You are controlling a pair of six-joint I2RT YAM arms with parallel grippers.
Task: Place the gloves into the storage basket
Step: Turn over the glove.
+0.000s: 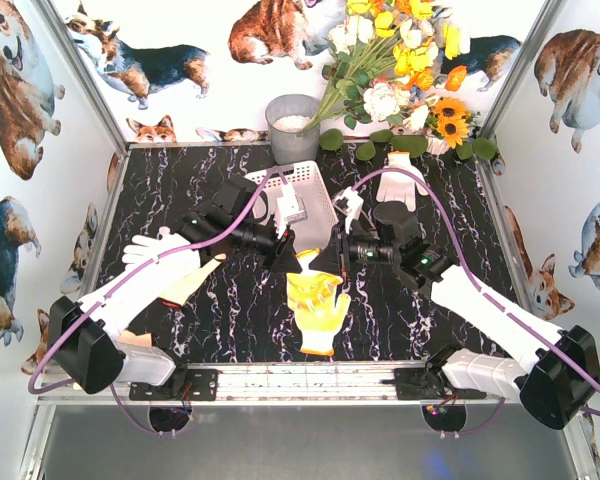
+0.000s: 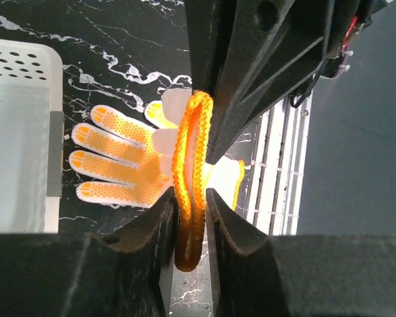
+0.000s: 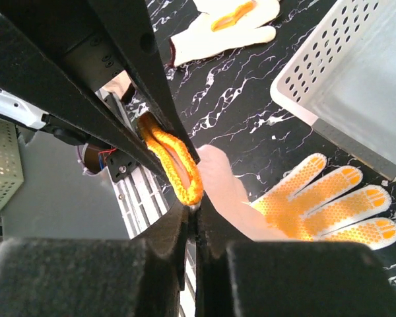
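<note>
**A:** Left claw point(image 1: 292, 260) and right claw point(image 1: 322, 260) both pinch the orange cuff of one yellow-dotted glove point(image 1: 318, 305), held up just short of the storage basket point(image 1: 310, 190)!

**B:** Early days, I'd say. A left glove point(image 1: 165, 250) and a far glove point(image 1: 400, 180) lie loose on the black marbled surface point(image 1: 240, 310). Corgi walls point(image 1: 20, 90), flowers point(image 1: 400, 60) and a grey bucket point(image 1: 292, 130) sit behind.

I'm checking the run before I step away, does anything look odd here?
Yes: the left gripper and the right gripper both pinch the orange cuff of one yellow-palmed glove, near the storage basket; two arms on one glove looks odd.
</note>
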